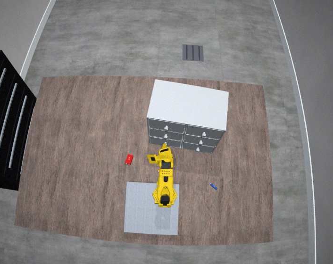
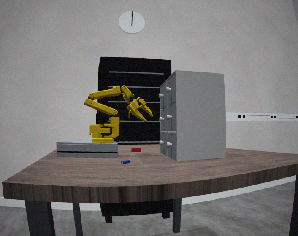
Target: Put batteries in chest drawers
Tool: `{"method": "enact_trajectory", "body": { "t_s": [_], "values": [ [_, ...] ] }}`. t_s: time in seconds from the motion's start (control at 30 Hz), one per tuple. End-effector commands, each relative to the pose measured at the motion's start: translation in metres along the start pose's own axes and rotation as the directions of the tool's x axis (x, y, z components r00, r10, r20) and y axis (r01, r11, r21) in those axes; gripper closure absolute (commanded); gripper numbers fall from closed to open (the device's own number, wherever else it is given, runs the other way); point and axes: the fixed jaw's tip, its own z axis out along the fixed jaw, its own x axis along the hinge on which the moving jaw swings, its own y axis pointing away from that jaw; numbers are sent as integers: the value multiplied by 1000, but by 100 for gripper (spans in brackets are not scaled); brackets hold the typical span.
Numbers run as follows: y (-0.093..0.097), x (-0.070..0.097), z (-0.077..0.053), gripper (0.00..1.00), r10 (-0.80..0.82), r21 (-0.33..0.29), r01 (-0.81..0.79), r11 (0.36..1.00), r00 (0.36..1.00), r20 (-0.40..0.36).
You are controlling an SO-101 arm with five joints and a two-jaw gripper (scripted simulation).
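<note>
Office: wall clock (image 2: 131,22), desk (image 2: 144,177).

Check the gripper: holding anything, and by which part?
Nothing is held. The gripper hangs partly open in the air in front of the chest. The red battery and blue battery both lie on the table.
</note>
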Motion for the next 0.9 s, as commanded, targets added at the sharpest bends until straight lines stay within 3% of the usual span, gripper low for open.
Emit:
{"method": "enact_trajectory", "body": {
  "t_s": [0.0,0.33,0.87],
  "values": [
    [-1,1,-2,79,107,6,-107,994,994,-8],
    [-1,1,-2,79,303,8,-302,953,953,-11],
    [-2,0,-2,79,611,13,-611,792,792,-14]
  ]
}}
